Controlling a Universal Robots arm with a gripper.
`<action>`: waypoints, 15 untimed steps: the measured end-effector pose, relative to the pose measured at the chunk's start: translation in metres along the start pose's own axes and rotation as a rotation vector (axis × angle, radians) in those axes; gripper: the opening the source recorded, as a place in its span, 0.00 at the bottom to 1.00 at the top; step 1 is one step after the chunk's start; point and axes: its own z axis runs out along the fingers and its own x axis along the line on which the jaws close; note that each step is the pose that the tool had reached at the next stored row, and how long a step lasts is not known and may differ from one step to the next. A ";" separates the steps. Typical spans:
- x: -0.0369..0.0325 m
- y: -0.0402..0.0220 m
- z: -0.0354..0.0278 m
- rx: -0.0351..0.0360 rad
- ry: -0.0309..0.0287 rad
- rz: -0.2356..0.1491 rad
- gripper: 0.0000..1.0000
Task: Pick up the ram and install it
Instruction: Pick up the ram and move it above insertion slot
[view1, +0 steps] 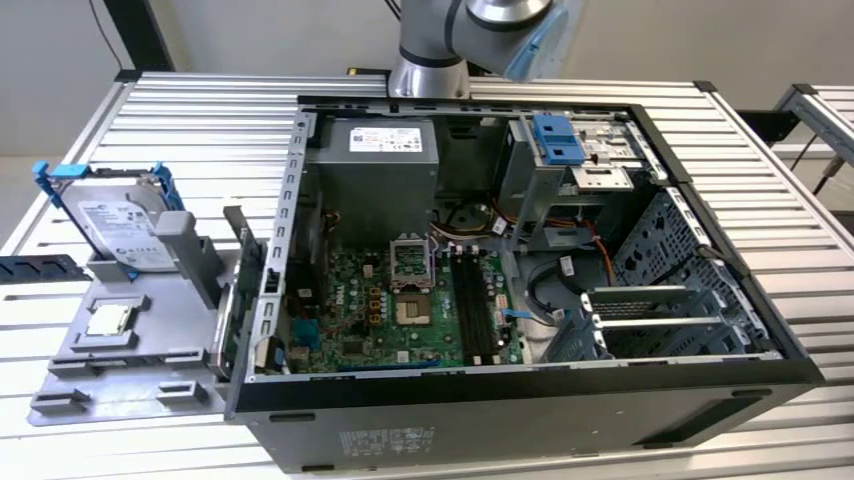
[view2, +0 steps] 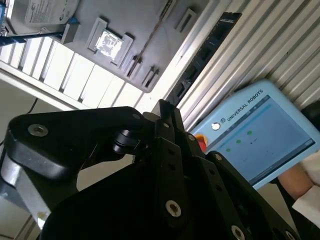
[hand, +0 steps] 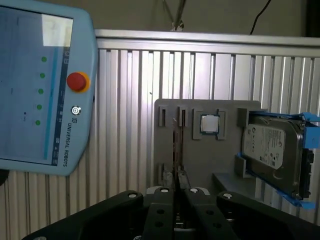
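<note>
**Exterior view.** The arm (view1: 434, 45) stands at the far side of the open computer case (view1: 534, 392). Its black memory slots (view1: 470, 300) lie bare beside the processor socket (view1: 411, 275) — judged from this, nothing is installed yet. A grey fixture (view1: 160, 320) just beside the case keeps the parts separate and reachable from above: the hard drive (view1: 120, 225) in 1 cradle, the processor (view1: 107, 320) in a recess.

**Second wrist view.** The gripper (view2: 164, 107) hangs well above the fixture, its 2 fingers pressed together on nothing. The ram (view2: 150, 41) reads as a thin edge-on line in its fixture slot.

**First wrist view.** The ram (hand: 175, 150) stands on edge between the brackets (hand: 162, 116), near the processor — in line with the closed fingertips (hand: 165, 197) but well apart from them. A teach pendant (hand: 35, 85) sits close to the camera.
</note>
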 end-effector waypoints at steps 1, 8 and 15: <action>0.0000 0.0000 0.0000 0.0001 -0.0008 0.000 0.00; 0.0002 -0.0101 0.0000 -0.0001 -0.0011 0.000 0.00; 0.0005 -0.0297 -0.0001 -0.0004 -0.0012 0.000 0.00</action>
